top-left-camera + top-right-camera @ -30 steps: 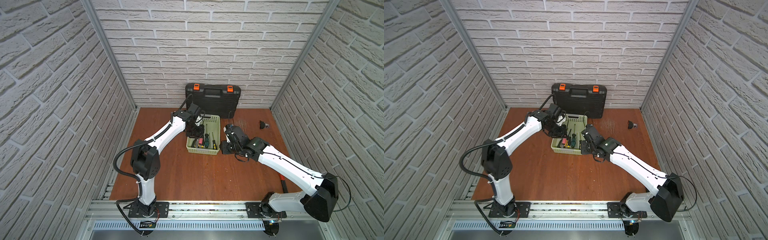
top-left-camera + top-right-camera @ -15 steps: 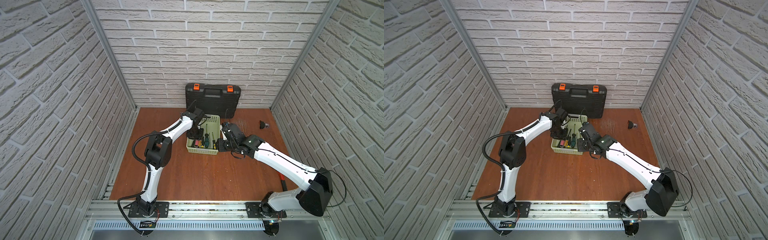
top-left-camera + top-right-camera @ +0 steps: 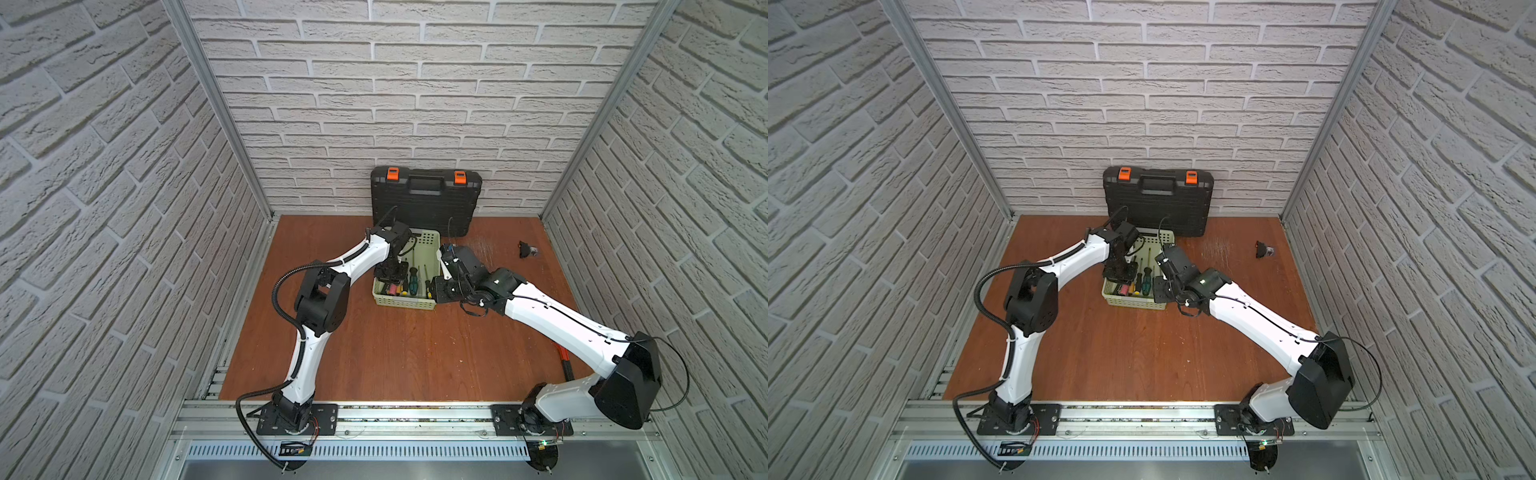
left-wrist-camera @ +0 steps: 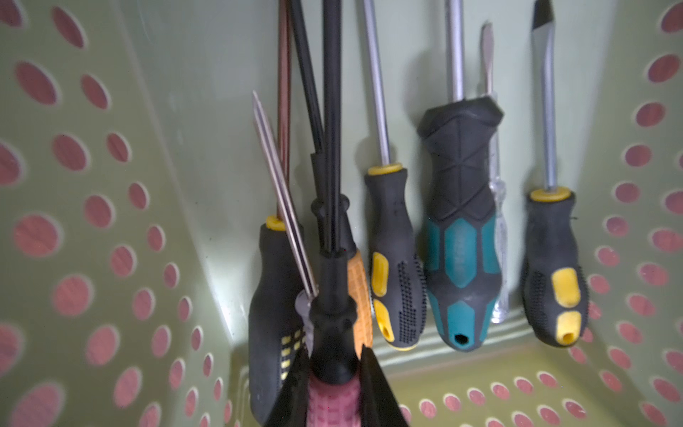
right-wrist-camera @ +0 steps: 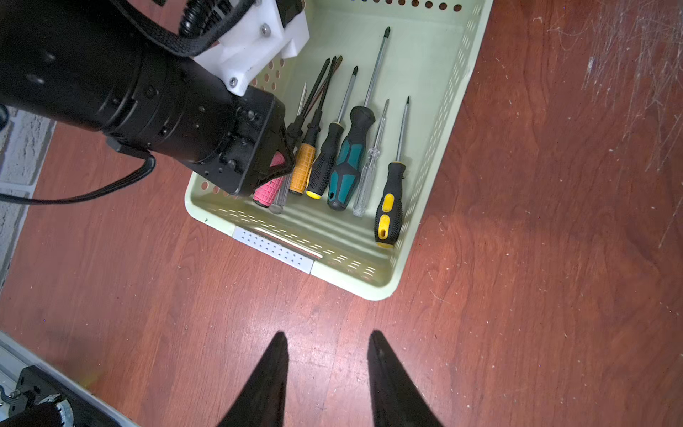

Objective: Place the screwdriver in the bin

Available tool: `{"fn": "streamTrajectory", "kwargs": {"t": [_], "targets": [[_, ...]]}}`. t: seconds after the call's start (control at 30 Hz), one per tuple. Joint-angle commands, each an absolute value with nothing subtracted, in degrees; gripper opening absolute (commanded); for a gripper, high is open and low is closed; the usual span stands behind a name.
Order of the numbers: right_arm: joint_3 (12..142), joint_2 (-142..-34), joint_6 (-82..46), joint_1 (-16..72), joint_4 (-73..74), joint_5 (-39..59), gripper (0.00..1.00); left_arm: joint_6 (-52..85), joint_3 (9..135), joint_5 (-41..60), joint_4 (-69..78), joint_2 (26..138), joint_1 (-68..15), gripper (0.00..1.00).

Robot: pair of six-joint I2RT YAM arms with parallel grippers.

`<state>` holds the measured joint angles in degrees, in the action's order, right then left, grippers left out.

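Gripping the pink ribbed handle of a black-shafted screwdriver (image 5: 267, 186), the left gripper (image 4: 332, 356) is clenched low in the near-left corner of the pale green perforated plastic bin (image 5: 369, 288). Just right of it lie an orange-handled screwdriver (image 5: 302, 168) and a teal-and-black one (image 5: 347, 162). The right gripper (image 5: 327, 338) hangs released and empty beside the bin's right wall.

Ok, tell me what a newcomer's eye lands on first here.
The pale green bin in the middle, with a row of screwdrivers lying inside. The left claw reaches down into it, shut on a pink-handled screwdriver. Behind, a black toolcase with orange latches stands at the back.
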<state>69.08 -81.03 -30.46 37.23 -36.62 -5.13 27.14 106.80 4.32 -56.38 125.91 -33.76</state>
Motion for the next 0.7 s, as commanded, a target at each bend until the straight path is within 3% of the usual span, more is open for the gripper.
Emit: {"fn": "streamTrajectory", "kwargs": {"t": [0.0,0.07,0.47,0.67], "targets": [[70.31,-81.08,-29.27,36.82,-35.68,-5.53,0.38,26.82,106.17,3.33,-55.43,125.86,-34.60,0.29],[70.31,-81.04,-29.28,36.83,-35.75,-5.52,0.39,26.83,106.22,3.00,-55.22,124.65,-34.72,0.34],[72.40,-79.86,-28.49,36.74,-37.69,-7.67,0.39,27.07,104.61,3.25,-57.30,111.86,-34.30,0.40],[71.82,-76.99,-26.20,36.40,-38.54,-13.63,0.39,26.89,95.30,3.35,-54.52,98.38,-32.20,0.53]]}}
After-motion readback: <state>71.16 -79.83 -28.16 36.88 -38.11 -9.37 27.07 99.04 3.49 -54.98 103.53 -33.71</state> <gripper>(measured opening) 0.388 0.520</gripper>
